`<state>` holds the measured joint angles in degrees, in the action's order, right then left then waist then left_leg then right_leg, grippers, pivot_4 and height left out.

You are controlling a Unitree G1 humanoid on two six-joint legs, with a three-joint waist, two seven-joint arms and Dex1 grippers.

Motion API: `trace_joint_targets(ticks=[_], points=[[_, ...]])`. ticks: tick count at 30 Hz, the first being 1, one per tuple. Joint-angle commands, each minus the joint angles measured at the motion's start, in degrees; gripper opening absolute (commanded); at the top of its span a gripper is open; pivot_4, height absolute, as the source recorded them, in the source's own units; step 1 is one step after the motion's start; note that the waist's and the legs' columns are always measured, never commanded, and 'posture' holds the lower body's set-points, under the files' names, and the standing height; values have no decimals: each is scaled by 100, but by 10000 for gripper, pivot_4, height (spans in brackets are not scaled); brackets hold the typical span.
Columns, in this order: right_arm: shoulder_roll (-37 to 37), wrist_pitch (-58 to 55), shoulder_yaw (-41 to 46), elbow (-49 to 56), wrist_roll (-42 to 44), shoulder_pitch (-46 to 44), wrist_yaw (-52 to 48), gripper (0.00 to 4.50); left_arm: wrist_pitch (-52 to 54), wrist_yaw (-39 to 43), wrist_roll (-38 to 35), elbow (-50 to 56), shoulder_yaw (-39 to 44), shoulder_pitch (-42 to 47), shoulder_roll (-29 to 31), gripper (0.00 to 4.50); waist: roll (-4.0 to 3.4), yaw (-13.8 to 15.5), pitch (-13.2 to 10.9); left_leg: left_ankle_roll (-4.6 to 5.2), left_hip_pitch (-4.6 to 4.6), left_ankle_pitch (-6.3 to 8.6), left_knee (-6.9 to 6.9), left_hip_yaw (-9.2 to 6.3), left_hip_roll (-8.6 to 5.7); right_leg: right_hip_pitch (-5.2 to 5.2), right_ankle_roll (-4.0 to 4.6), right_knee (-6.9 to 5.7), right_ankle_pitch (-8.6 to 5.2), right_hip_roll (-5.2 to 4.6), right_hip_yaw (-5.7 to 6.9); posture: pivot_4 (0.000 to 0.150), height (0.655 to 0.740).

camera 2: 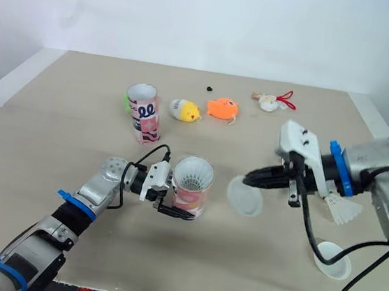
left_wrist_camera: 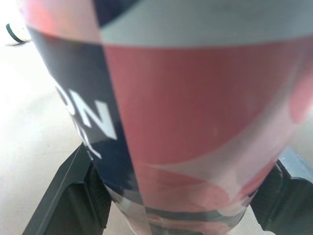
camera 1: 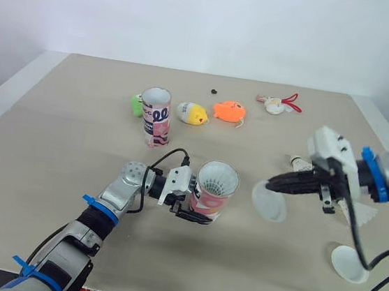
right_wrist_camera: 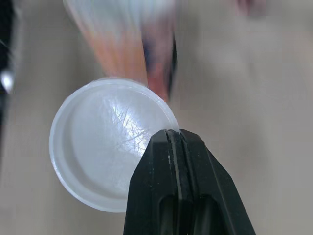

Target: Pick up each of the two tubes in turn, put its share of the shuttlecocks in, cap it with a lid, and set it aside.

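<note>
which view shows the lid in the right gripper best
Right wrist view: the lid shows most of its round face, rim pinched by the right gripper. Eye views show it small, tilted, near the tube.

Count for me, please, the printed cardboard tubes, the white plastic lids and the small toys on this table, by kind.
Printed cardboard tubes: 2 (held tube in the left gripper, standing tube)
White round plastic lids: 2 (held lid in the right gripper, lying lid)
Small toys: 4 (green toy, yellow toy, orange toy, white toy with red cord)
Total: 8
</note>
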<state>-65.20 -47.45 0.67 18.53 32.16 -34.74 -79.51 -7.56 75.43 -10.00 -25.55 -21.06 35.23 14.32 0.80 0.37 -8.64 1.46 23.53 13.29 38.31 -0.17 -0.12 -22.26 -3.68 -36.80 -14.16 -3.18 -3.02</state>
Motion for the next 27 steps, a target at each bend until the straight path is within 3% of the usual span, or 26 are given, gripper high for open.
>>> trace_joint_targets(ticks=[1, 10, 15, 20, 27], points=[[151, -520, 135, 179, 592, -665, 123, 669, 47, -68, 311, -279, -82, 30, 110, 32484, 1, -1, -3, 0, 5, 0, 0, 0, -2, -3, 16, 0, 10, -5, 0, 1500, 7400], [1016, -629, -990, -72, 363, -2357, 276, 669, 100, 83, 289, -405, -128, 150, 134, 32484, 0, -11, -4, 3, 24, -2, 0, 5, -5, -29, 27, 0, 24, -18, -3, 1500, 7400], [1031, 305, -2157, -82, -884, -2482, 130, 669, 316, 185, 225, -293, -122, 147, 179, 32484, 0, -11, -3, 2, 69, -4, 5, 6, -6, -83, 17, -7, 33, -10, -2, 1500, 7400], [1132, 1135, -2719, -331, -1878, -2554, 150, 669, 415, 202, 237, -172, -114, 57, 253, 32484, 1, -10, -2, -1, 87, -6, 6, 9, -9, -99, 0, -17, 41, -6, -4, 1500, 7400], [1308, 1534, -2705, -311, -2317, -2816, 70, 669, 482, 188, 248, -80, -95, 7, 285, 32484, 2, -112, -2, -7, 66, -34, 5, 6, 7, -91, 10, -19, 37, 11, -3, 1500, 7400]])
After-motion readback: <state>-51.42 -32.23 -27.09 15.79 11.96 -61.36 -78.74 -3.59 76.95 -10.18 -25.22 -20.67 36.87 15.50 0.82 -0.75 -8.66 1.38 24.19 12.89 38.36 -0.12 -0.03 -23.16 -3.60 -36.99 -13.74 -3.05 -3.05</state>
